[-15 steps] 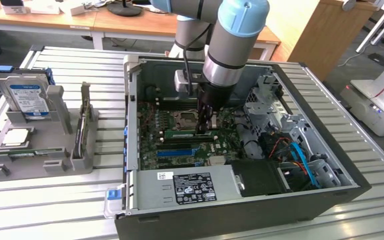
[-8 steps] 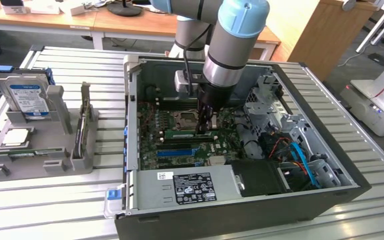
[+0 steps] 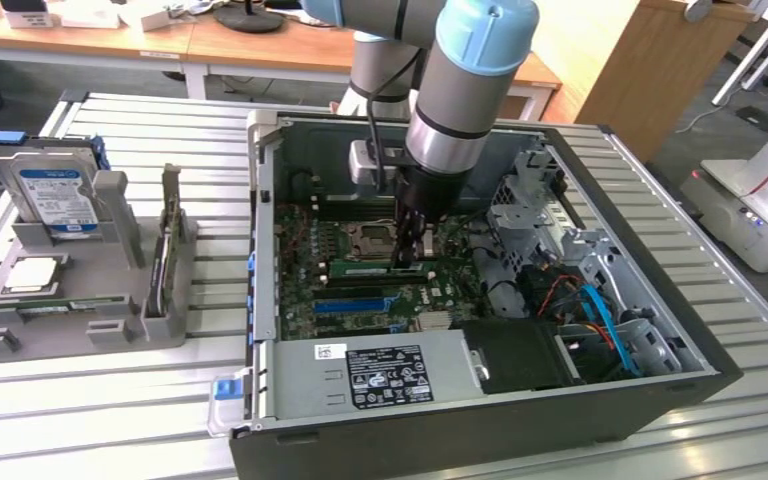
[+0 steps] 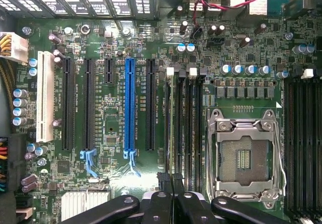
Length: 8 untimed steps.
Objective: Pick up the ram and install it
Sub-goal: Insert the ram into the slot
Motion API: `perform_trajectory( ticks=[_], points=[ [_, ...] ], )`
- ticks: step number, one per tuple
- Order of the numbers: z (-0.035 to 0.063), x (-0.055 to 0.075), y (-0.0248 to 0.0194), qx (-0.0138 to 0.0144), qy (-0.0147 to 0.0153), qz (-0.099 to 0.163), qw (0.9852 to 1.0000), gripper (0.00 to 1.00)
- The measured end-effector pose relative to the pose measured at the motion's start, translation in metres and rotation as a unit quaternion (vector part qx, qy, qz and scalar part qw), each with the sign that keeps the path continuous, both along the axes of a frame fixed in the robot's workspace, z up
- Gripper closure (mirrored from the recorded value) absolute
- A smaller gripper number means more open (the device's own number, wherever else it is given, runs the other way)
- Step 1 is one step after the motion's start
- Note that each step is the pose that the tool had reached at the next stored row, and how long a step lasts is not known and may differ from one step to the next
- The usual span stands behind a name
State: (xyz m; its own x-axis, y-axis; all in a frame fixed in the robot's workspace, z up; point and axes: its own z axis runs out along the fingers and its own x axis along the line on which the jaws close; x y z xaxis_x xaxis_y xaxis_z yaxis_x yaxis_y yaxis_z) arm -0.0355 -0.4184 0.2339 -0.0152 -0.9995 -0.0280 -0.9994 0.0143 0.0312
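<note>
My gripper (image 3: 411, 262) is down inside the open case (image 3: 704, 350), fingers pinched together with nothing between them. The tips hang right over one end of the ram (image 4: 176, 123); whether they touch it I can't tell. It stands on edge in a memory slot on the motherboard (image 4: 115, 48), between the blue slot (image 4: 130, 103) and the empty processor socket (image 4: 244, 156). White print runs beside the slots, too fine to read. So is the black-and-white label (image 3: 384, 372) at the case's near edge, and the hard drive's (image 3: 53, 195) blue-white one.
</note>
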Motion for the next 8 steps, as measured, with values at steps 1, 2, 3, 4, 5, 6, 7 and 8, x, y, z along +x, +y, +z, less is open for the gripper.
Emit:
perform_trajectory(
  ticks=[1, 2, 3, 4, 5, 6, 7, 8],
  points=[
    [0.0, -0.0001, 0.0, 0.0, 0.0, 0.0, 1.0, 0.88],
    [0.0, -0.0002, 0.0, 0.0, 0.0, 0.0, 1.0, 0.88],
    [0.0, -0.0002, 0.0, -0.0001, 0.0, 0.0, 1.0, 0.88],
    [0.0, -0.0002, -0.0001, 0.0, 0.0, 0.0, 1.0, 0.88],
    [0.0, -0.0002, -0.0001, -0.0001, 0.0, 0.0, 1.0, 0.88],
    [-0.0001, -0.0003, -0.0001, -0.0001, 0.0, 0.0, 1.0, 0.88],
    [-0.0002, -0.0003, -0.0001, -0.0001, 0.0, 0.0, 1.0, 0.88],
    [-0.0004, -0.0003, -0.0001, -0.0001, 0.0, 0.0, 1.0, 0.88]
  ],
)
